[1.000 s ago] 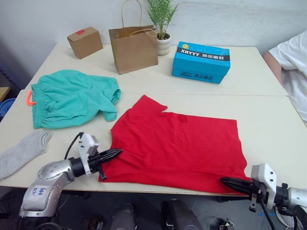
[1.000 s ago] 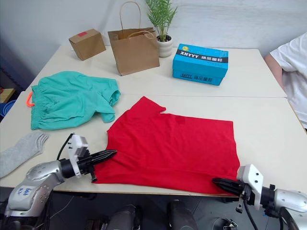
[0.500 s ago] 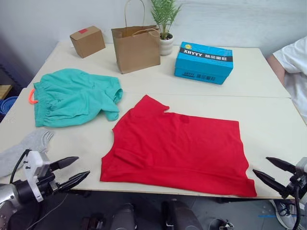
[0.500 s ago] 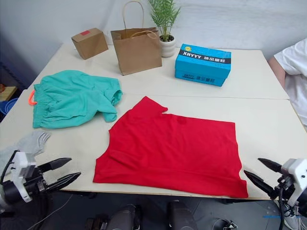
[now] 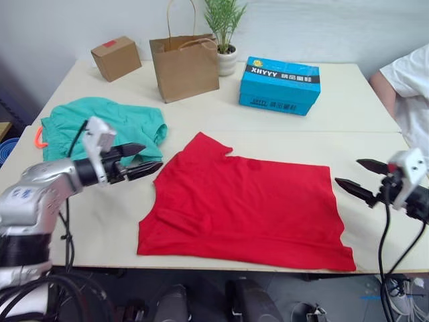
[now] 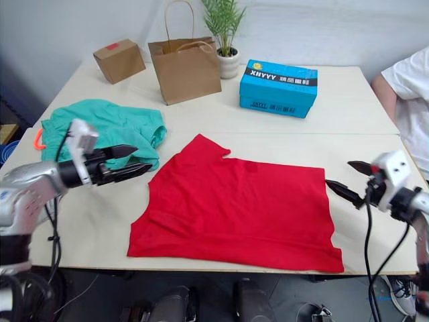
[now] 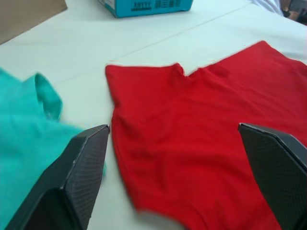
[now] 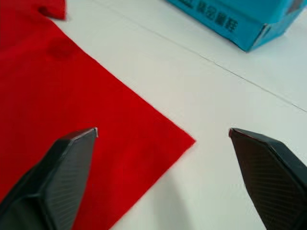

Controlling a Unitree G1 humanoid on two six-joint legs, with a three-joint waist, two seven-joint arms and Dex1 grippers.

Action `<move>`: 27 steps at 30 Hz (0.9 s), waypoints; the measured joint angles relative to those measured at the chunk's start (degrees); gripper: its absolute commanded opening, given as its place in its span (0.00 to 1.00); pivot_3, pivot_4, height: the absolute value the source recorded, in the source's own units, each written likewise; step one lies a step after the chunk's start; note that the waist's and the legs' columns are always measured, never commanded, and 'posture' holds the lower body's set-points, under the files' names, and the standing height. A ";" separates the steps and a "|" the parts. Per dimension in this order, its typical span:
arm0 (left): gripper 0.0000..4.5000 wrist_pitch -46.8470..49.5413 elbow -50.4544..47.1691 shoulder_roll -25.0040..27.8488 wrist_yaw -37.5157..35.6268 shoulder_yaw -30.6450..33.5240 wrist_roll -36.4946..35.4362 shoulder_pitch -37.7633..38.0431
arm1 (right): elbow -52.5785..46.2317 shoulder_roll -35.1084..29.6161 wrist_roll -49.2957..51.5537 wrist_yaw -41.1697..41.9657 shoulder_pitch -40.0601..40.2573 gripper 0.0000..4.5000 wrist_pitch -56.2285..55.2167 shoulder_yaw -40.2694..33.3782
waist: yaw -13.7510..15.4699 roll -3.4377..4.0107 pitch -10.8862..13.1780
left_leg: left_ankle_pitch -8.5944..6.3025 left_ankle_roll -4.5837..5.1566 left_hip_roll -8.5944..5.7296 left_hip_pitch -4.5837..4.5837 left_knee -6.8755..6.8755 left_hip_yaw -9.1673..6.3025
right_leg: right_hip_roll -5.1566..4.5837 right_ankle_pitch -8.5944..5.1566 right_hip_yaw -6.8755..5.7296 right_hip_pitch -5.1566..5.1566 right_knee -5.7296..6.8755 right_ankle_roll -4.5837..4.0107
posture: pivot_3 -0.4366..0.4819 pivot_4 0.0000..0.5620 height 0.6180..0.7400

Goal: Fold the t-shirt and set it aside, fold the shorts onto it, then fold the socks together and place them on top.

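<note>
Step 1, shirt fold mid-way: t-shirt (image 5: 248, 201) half-folded at bench (image 5: 375, 114) centre, shorts (image 5: 100, 131) at 10 o'clock; left gripper (image 5: 139, 158) and right gripper (image 5: 358, 178) both wide, empty, by far corners; next pinch those, pull toward 6.

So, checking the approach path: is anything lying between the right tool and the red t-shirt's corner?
No. In the right wrist view the right tool is open over the t-shirt corner, with bare table between.
</note>
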 measured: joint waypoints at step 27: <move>1.00 -22.75 65.74 -23.14 6.36 -12.73 28.71 -36.97 | 46.78 5.21 -23.93 0.72 -39.57 0.99 -2.04 19.70 | -1.35 -0.03 0.17 | 0.24 -0.31 -0.13 -1.02 1.01 0.69 | -0.06 0.03 0.69 -1.39 1.23 0.40 | 0.48 0.27 1.00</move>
